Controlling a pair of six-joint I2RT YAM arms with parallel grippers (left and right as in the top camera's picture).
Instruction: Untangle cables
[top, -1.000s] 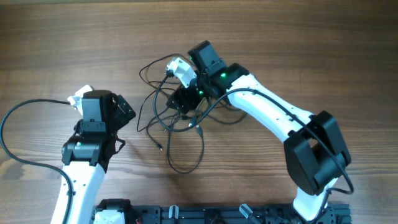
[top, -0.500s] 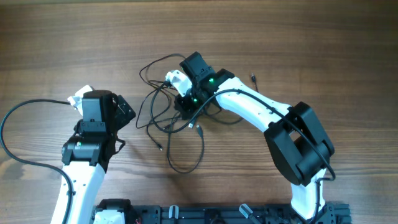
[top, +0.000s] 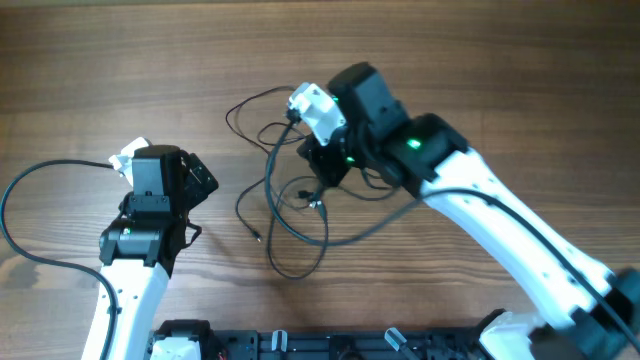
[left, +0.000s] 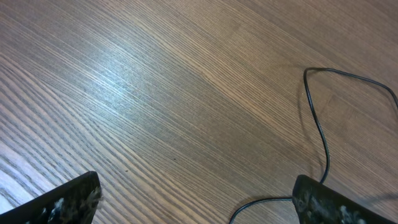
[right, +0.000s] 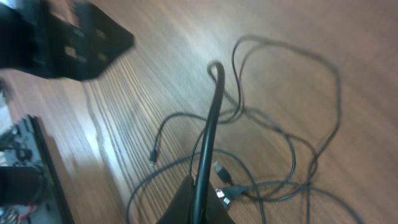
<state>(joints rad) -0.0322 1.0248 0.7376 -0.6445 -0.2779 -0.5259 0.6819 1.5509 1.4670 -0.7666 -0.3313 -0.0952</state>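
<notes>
- Wooden worktop (top: 500, 60), two arms in view, left one at the front left and right one reaching in from the front right.
- The cables (top: 300, 192) lie near the middle of the worktop as a loose tangle of thin black loops. Most of it sits beneath and to the left of the right hand (top: 325, 170).
- One long loop trails from the tangle toward the front edge; another arcs away toward the far side.
- A small plug end (top: 258, 238) rests on the bare wood at the left edge of the tangle.
- Right hand (right: 200, 202): fingers pressed together, pinching one raised strand (right: 208, 130).
- That strand runs up from the fingers to a sharp bend, clear of the wood. The other strands lie flat behind it.
- Right wrist view also shows a USB plug (right: 221, 169) just beside the pinched strand; this picture is slightly blurred.
- Left hand (top: 195, 180) sits well apart from the tangle, to its left.
- Left hand (left: 196, 186): fingers spread wide, nothing between them, bare wood below.
- A thin black strand (left: 320, 134) curves across the worktop close to that hand's right fingertip; I cannot tell whether they touch.
- A thick black cord (top: 55, 166) loops from the left arm out to the worktop's left edge.
</notes>
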